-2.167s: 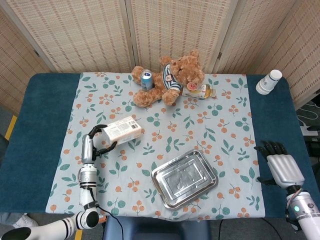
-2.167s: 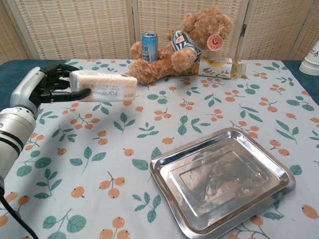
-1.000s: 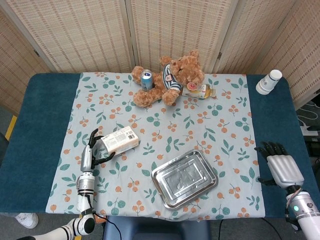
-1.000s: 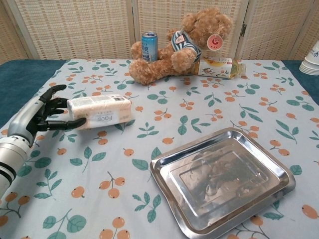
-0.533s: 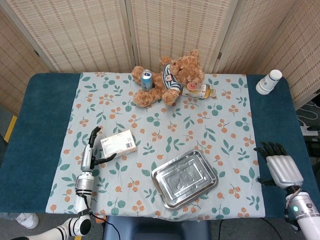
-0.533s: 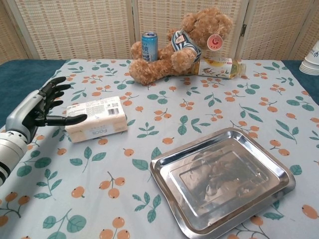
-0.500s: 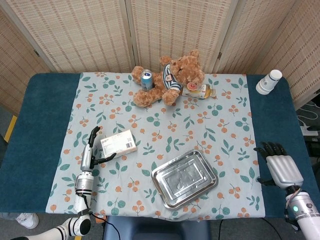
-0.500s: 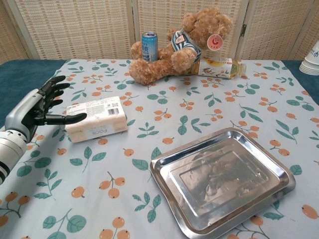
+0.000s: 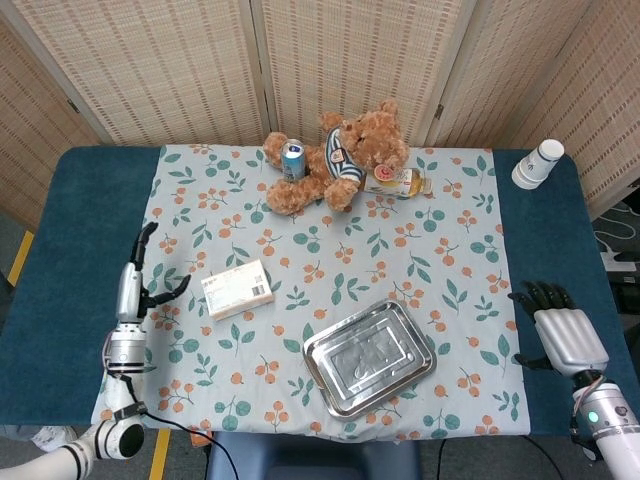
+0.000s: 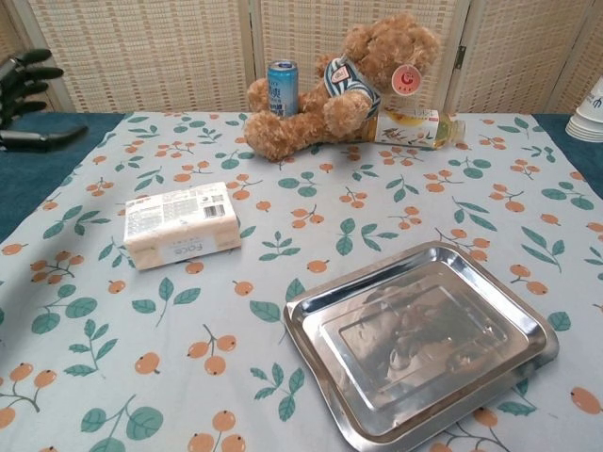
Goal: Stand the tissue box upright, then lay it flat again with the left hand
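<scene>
The tissue box [image 9: 237, 288] [image 10: 183, 224], a pale pack with a printed label, lies flat on the floral cloth left of centre. My left hand [image 9: 137, 285] [image 10: 24, 102] hovers open well to the left of it, fingers spread, touching nothing. In the chest view only its dark fingers show at the top left edge. My right hand [image 9: 562, 334] hovers open at the table's front right, over the blue cloth, holding nothing.
A steel tray [image 9: 370, 357] [image 10: 421, 341] lies at the front centre. At the back are a teddy bear [image 9: 340, 155], a blue can [image 9: 292, 158], a lying bottle [image 9: 397, 181] and stacked paper cups [image 9: 539, 162] at the far right.
The left hand set the tissue box down flat on the cloth, let go, then drew away to the left and upward. The right hand stayed still.
</scene>
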{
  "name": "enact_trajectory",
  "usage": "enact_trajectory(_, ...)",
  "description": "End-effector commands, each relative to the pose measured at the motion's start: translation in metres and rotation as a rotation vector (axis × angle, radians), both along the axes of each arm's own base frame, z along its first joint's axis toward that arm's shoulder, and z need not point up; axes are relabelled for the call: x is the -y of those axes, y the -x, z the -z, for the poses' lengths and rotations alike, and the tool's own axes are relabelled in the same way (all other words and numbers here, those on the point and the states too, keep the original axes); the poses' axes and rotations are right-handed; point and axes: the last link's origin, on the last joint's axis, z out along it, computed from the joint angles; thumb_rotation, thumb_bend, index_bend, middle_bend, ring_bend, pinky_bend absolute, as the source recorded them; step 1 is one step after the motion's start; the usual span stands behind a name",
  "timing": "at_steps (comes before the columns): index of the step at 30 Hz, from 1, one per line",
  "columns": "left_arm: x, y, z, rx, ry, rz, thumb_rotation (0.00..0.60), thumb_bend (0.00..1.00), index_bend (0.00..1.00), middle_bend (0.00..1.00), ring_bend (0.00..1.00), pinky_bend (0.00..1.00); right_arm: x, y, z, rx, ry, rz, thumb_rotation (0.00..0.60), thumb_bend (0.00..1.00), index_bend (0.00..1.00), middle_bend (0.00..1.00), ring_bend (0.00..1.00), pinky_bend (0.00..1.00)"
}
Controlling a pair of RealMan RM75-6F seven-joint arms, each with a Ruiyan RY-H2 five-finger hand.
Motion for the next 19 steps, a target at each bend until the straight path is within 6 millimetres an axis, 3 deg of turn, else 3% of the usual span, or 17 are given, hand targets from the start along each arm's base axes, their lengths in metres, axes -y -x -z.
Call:
enact_trajectory(1,-0.003,0.011,-0.053,-0.197,0.039,-0.094,0.600,0.36,0.23,0.17,0.05,0.13,-0.001,-0.003,-0.001,0.005,0.003,-0.008,0.600,0.12,0.19,0.05,0.00,0.00)
enact_trajectory(4,0.008,0.017,-0.072,-0.333,0.153,-0.161,0.600,0.36,0.36,0.25,0.15,0.25,-0.001,-0.004,-0.002,0.012,-0.002,-0.009,0.600,0.12,0.19,0.05,0.00,0.00)
enact_trajectory(6,0.018,0.022,-0.087,-0.490,0.192,-0.183,0.600,0.35,0.39,0.24,0.17,0.27,-0.001,-0.001,-0.001,0.013,-0.006,-0.001,0.600,0.12,0.19,0.05,0.00,0.00)
enact_trajectory(11,0.030,0.024,-0.111,-0.843,0.139,-0.192,0.600,0.36,0.31,0.21,0.09,0.14,0.002,-0.002,0.002,0.007,-0.006,-0.015,0.600,0.12,0.19,0.05,0.00,0.00)
enact_trajectory(16,0.035,0.025,-0.124,-1.037,0.215,-0.205,0.600,0.47,0.27,0.22,0.12,0.15,0.001,-0.006,0.001,0.003,-0.003,-0.033,0.600,0.12,0.19,0.05,0.00,0.00)
enact_trajectory(19,0.037,0.027,-0.127,-1.146,0.235,-0.197,0.600,0.48,0.24,0.21,0.11,0.15,0.000,-0.003,0.001,-0.002,-0.002,-0.024,0.600,0.12,0.19,0.05,0.00,0.00)
